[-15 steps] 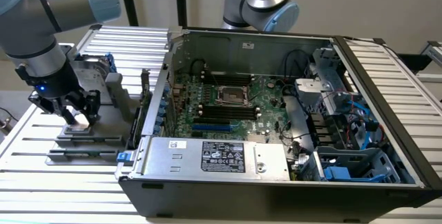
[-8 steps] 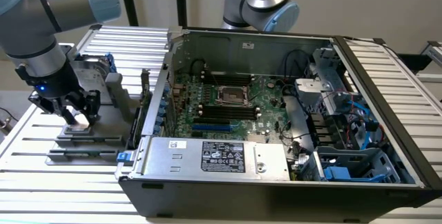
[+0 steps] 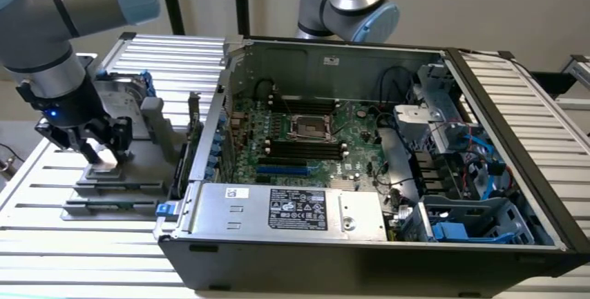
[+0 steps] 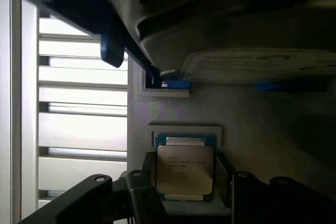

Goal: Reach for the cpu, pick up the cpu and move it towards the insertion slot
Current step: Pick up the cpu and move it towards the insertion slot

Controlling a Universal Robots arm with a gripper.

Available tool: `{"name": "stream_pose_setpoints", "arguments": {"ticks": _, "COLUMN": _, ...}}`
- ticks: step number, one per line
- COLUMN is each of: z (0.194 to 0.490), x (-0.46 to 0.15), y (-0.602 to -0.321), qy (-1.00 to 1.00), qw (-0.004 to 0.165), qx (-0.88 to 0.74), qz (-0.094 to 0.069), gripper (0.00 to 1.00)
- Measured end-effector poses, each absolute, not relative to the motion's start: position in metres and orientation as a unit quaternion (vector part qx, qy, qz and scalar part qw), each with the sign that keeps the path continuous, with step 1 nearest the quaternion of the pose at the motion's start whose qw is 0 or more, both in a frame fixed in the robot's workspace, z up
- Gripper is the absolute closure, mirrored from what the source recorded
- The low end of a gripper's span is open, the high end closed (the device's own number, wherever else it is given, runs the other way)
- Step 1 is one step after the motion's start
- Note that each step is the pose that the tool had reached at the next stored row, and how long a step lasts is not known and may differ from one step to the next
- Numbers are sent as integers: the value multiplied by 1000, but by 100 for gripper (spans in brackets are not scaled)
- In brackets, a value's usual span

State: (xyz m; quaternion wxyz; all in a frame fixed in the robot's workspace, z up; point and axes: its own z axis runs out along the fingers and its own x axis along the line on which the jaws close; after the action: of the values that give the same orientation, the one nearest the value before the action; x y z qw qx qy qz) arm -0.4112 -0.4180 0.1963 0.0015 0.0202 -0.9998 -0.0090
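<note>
The cpu (image 4: 185, 169) lies silver face up in a pale holder. My gripper (image 4: 186, 182) straddles it, with a dark finger (image 4: 148, 179) pressed against each of two opposite sides. In the exterior view, the gripper (image 3: 103, 157) is low over the grey fixture (image 3: 110, 192) at the exterior view's left, with the cpu (image 3: 104, 164) a pale patch between its fingers. The insertion slot (image 3: 309, 128), a silver-framed square socket, sits on the green motherboard inside the open computer case, well to the exterior view's right of the gripper.
The silver hard drive with blue bracket (image 3: 121, 95) stands on the fixture just behind the gripper. The computer case wall (image 3: 207, 140) rises between the fixture and the motherboard. Long black memory slots (image 3: 300, 150) flank the socket. A second arm (image 3: 349, 2) hangs behind the case.
</note>
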Motion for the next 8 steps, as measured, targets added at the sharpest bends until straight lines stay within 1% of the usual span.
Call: {"name": "stream_pose_setpoints", "arguments": {"ticks": 8, "z": 232, "x": -410, "y": -418, "qy": -1000, "qw": 2, "qx": 20, "qz": -9, "gripper": 46}}
